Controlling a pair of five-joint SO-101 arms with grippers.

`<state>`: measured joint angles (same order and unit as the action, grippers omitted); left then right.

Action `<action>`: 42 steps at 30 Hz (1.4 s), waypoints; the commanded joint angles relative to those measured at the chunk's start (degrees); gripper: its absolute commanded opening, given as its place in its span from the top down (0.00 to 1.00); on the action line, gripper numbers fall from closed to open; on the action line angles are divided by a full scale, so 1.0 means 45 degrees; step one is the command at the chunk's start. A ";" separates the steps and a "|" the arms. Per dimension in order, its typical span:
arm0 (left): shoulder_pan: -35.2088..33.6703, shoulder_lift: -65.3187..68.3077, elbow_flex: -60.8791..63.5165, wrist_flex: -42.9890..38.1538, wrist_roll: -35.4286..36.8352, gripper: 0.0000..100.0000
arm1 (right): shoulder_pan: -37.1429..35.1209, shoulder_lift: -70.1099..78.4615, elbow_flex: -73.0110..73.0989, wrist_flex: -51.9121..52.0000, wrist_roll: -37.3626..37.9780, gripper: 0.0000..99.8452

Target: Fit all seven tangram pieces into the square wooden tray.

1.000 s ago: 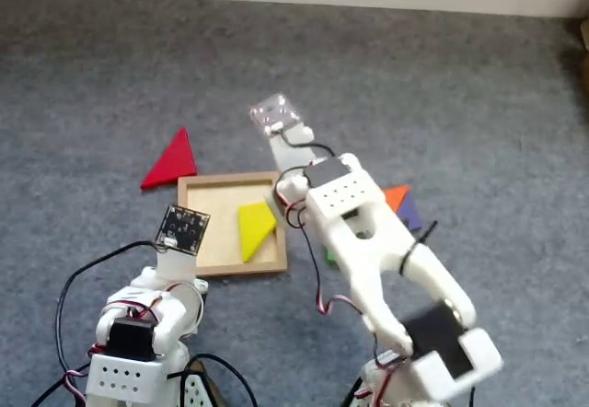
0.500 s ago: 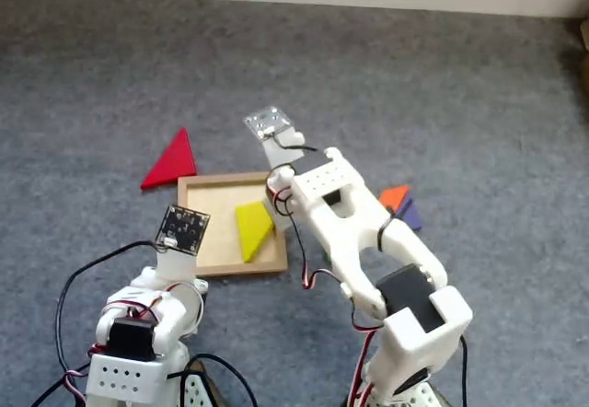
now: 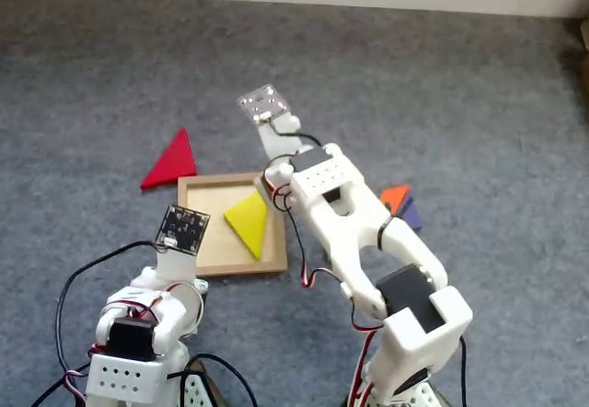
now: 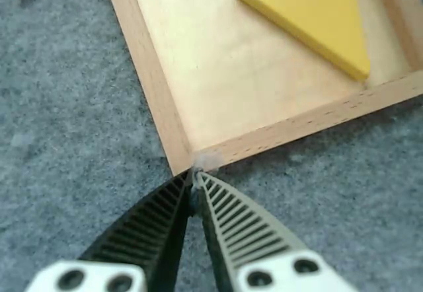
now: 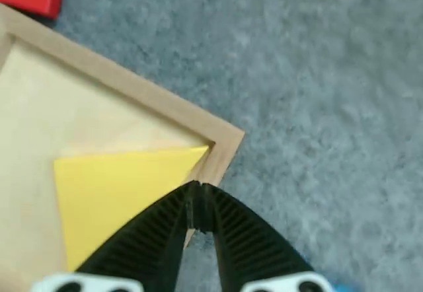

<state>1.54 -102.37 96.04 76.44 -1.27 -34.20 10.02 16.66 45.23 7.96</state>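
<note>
Right gripper (image 5: 198, 199), fingers pressed together, has swung left and turned the flat yellow triangle (image 3: 250, 221) toward the far right corner of the square wooden tray (image 3: 216, 180), apparently seating one of the seven pieces; left gripper (image 4: 193, 185), likewise closed, sits at the near left corner.

Yellow triangle (image 3: 250, 223) in tray (image 3: 221, 180); red triangle (image 3: 172, 160) outside.
</note>
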 commanded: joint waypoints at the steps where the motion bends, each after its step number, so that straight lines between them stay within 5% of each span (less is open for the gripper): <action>1: 0.0166 -0.0615 0.0264 0.0078 0.0078 0.99 | 0.0107 -0.0303 -0.0752 -0.0361 0.0020 0.98; 8: 0.0166 -0.0615 0.0264 0.0078 0.0078 0.99 | -0.1162 -0.2315 -0.0342 0.0850 0.0020 0.98; 14: 0.0166 -0.0615 0.0264 0.0078 0.0078 0.99 | -0.2628 -0.2999 0.2061 -0.1241 0.0020 0.98; 21: 0.0166 -0.0615 0.0264 0.0078 0.0078 0.99 | -0.2549 -0.2960 0.3272 -0.2999 0.0020 0.98; 42: 0.0166 -0.0615 0.0264 0.0078 0.0078 0.99 | -0.2335 -0.2940 0.5226 -0.2823 -0.1231 0.98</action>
<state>1.54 -102.37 96.04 76.44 -1.27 -45.54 -1.32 39.08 32.57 2.95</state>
